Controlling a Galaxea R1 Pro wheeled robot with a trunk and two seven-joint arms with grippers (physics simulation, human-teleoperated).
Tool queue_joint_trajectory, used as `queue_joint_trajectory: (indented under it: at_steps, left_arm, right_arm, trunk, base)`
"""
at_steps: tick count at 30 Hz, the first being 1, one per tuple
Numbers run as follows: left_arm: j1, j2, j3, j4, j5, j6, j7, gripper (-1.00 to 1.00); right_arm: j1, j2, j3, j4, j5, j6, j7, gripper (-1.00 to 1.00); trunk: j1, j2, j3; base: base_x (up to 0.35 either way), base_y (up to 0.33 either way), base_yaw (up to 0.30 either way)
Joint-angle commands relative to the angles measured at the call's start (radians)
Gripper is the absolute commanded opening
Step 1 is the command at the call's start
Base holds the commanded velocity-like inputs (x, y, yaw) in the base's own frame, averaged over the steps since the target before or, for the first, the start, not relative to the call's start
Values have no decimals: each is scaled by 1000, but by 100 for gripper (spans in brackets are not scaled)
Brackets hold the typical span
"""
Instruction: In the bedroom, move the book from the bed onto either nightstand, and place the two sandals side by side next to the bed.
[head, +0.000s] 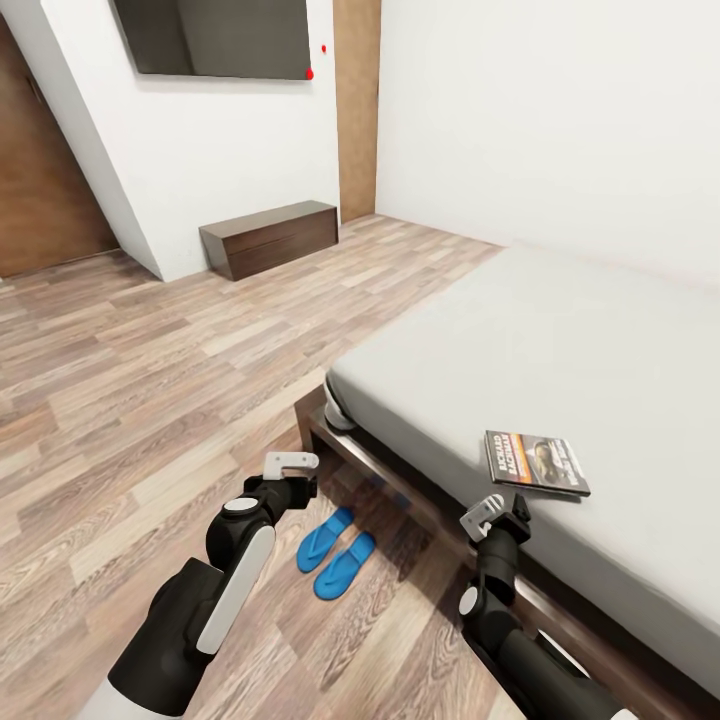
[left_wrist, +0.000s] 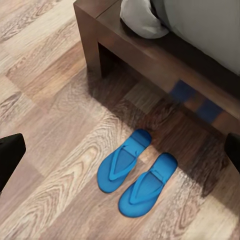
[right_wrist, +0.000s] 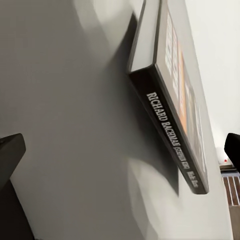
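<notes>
Book (head: 536, 463) lies flat on the grey mattress near the edge of the bed (head: 400, 470), spine facing the right end effector (head: 497, 513). That one hovers just short of the book, fingers apart, nothing held. Both sandals (head: 336, 552) sit side by side on the wood floor (head: 120, 400) next to the bed frame, toes away from it. Left end effector (head: 292, 470) hangs above the floor near the sandals, fingers spread, empty. Low brown bench (head: 268, 238) sits against the far wall.
</notes>
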Motion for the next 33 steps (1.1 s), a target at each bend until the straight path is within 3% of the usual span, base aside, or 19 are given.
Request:
queue_joint_trajectory:
  at_steps: [1, 33]
  left_arm:
    - [-1, 0, -1, -1, 10, 2, 10, 100]
    - [-1, -2, -6, -2, 6, 2, 10, 100]
  right_arm:
    - [-1, -1, 3, 0, 3, 6, -2, 100]
    - [-1, -2, 3, 0, 3, 6, -1, 100]
  trunk:
    - [0, 0, -1]
    - [0, 0, -1]
  base:
    - [164, 0, 0]
    - [23, -24, 0]
